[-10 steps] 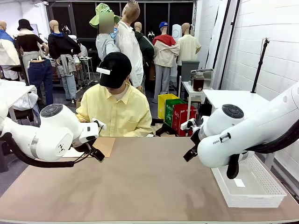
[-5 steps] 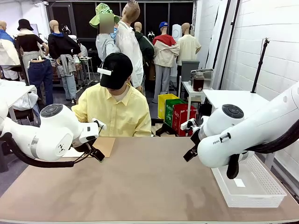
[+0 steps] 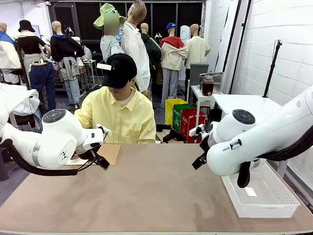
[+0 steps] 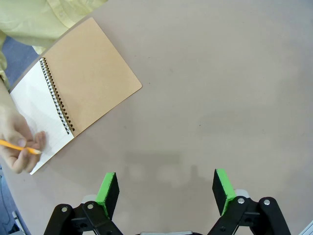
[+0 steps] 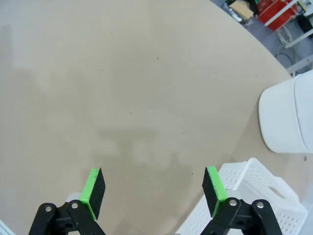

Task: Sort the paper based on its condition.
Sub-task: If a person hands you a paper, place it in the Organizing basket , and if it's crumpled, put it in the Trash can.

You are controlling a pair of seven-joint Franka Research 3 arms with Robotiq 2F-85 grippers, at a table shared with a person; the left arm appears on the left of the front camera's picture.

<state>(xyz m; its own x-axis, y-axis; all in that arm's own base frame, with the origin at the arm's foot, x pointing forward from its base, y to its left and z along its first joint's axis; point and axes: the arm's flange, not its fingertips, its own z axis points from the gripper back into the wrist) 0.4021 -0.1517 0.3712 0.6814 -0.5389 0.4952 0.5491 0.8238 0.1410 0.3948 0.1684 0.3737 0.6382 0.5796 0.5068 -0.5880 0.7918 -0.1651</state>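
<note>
Only the person has shifted: the capped head lifts a little and turns, while both arms stay parked where they were. The left claw (image 4: pixel 165 190) hangs with its green pads wide apart over bare desk (image 4: pixel 210 88), holding nothing. The right claw (image 5: pixel 153 190) is likewise spread and empty, above the desk beside the white basket (image 3: pixel 232 198).

The white paper (image 4: pixel 36 105) lies at the far left edge of the desk in front of the person. It is the open page of a spiral notebook, with the tan cover (image 4: pixel 90 78) folded out beside it. The person's hand (image 4: pixel 19 137) rests on its lower part, holding an orange pencil (image 4: pixel 32 151).

A sheet like this is probably very light, limp and easy to crease or tear. Lying flat, it gives the pads no edge to bite. A free corner or an edge lifted off the desk looks like the best hold, taken gently, or the person could hand it over. A wrinkled sheet should offer raised folds to pinch.

In the front view the left arm covers the page. The hand hides whatever is written on it. Whether the page is smooth or creased is hard to judge, and a small white patch inside the basket is too small to identify.
</note>
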